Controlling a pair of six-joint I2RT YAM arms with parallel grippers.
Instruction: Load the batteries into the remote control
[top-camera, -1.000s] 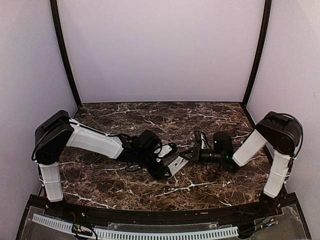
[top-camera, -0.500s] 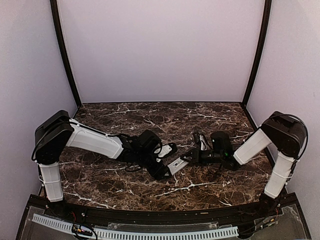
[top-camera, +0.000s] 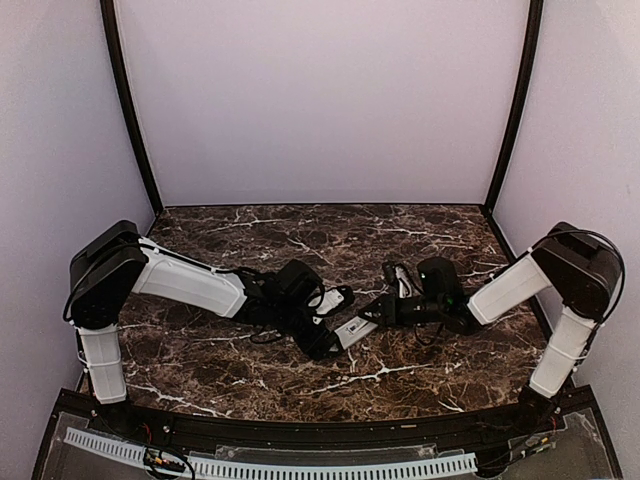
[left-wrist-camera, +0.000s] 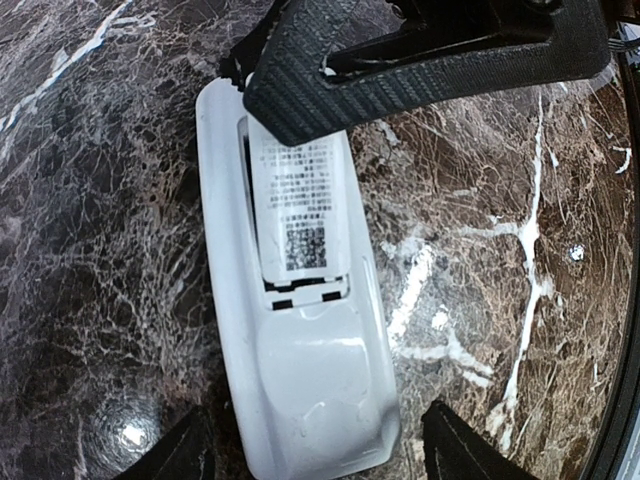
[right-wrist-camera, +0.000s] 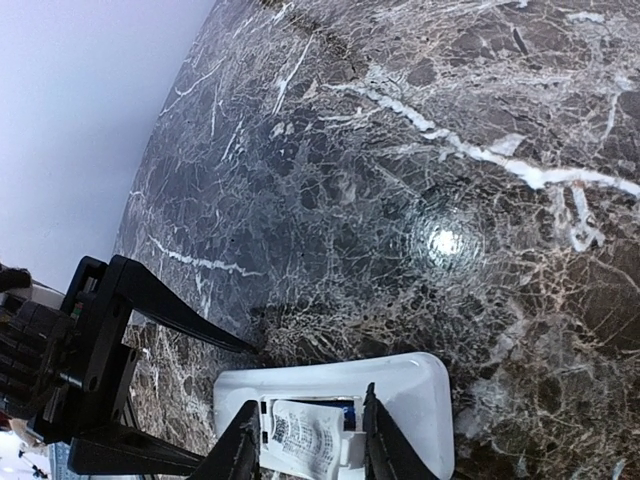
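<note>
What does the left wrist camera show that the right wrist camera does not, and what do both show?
Only the left wrist view: the remote control at nearly full length, back up, a square code printed on its label, its rounded end between the fingers of the left gripper. Only the right wrist view: the pale wall beyond the table. Both: the remote control, its label, the marbled table, and both grippers; the right gripper straddles the label.

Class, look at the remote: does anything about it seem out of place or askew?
Yes: the remote control lies back up, and its labelled back panel looks unseated, a dark gap along one edge. The right claw straddles that panel.
</note>
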